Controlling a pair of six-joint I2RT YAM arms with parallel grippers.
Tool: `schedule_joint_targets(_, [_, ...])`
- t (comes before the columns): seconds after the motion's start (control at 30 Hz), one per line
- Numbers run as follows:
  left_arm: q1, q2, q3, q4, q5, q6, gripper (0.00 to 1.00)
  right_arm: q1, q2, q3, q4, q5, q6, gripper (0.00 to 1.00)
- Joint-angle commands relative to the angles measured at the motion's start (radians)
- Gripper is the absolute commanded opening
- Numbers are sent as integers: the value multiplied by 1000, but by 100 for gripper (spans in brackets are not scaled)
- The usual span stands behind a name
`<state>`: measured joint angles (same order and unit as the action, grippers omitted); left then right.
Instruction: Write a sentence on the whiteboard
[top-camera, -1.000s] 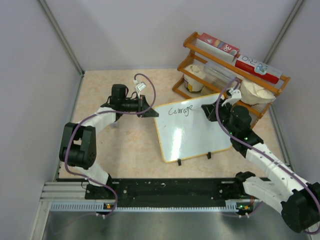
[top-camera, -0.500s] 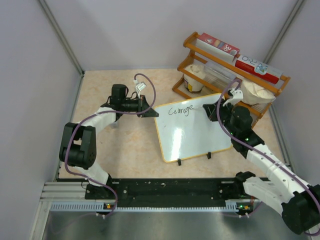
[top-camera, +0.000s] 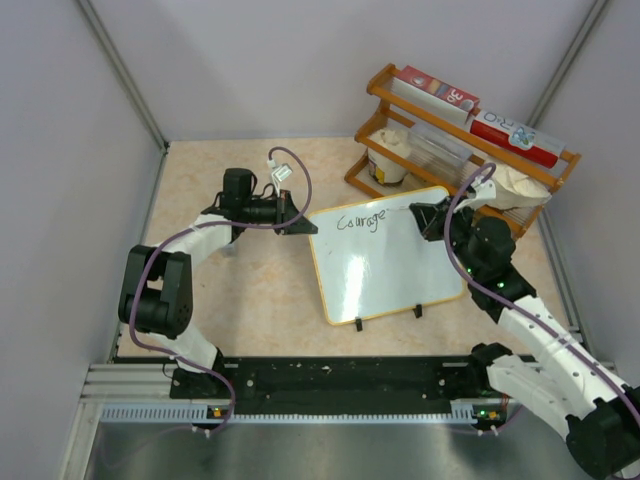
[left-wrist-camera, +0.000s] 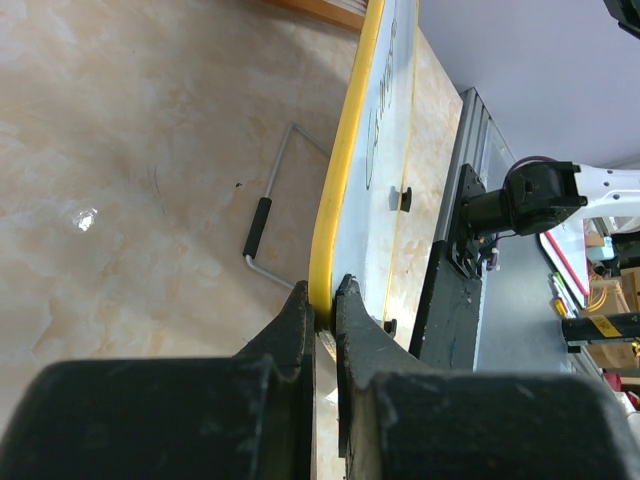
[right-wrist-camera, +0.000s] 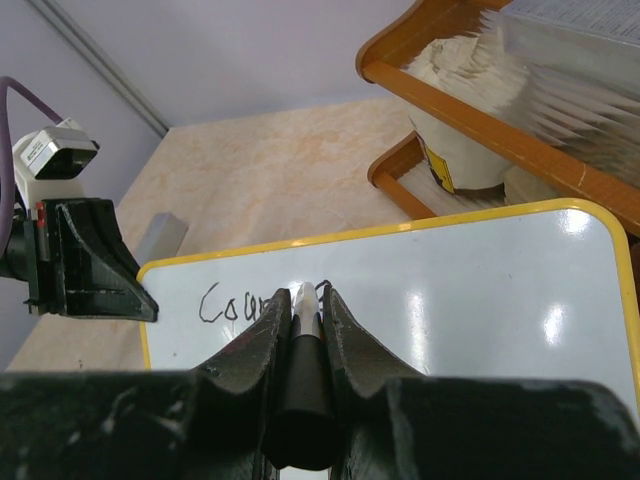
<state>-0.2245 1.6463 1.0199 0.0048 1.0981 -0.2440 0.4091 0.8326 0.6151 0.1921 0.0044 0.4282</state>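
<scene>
Top external view is showing the beige table (top-camera: 250, 290) lying open to the left of and in front of the whiteboard (top-camera: 390, 270). The board is sitting right of centre, its near edge with two black feet facing the arm bases. A wooden rack (top-camera: 560, 160) is standing just behind the board's far right corner, crowding that side. The left gripper (left-wrist-camera: 322, 295) is clamping the board's yellow rim at the far left corner. The right gripper (right-wrist-camera: 304, 300) is squeezing a black marker (right-wrist-camera: 303, 340), its tip at the end of the sentence (top-camera: 360, 221), which so far is reading "Courage" near the top edge.
</scene>
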Motion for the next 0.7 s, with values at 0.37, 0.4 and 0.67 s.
schedule_joint_targets(0.37, [-56, -11, -32, -62, -104, 189, 0, -58, -36, 17, 0, -29, -35, 0])
schedule_joint_targets(0.4, [-56, -11, -34, -62, -104, 187, 0, -61, -36, 18, -2, -29, -34, 0])
schedule_joint_targets(0.67, [-55, -26, -43, -55, -118, 187, 0, -66, -32, 25, -16, -23, -26, 0])
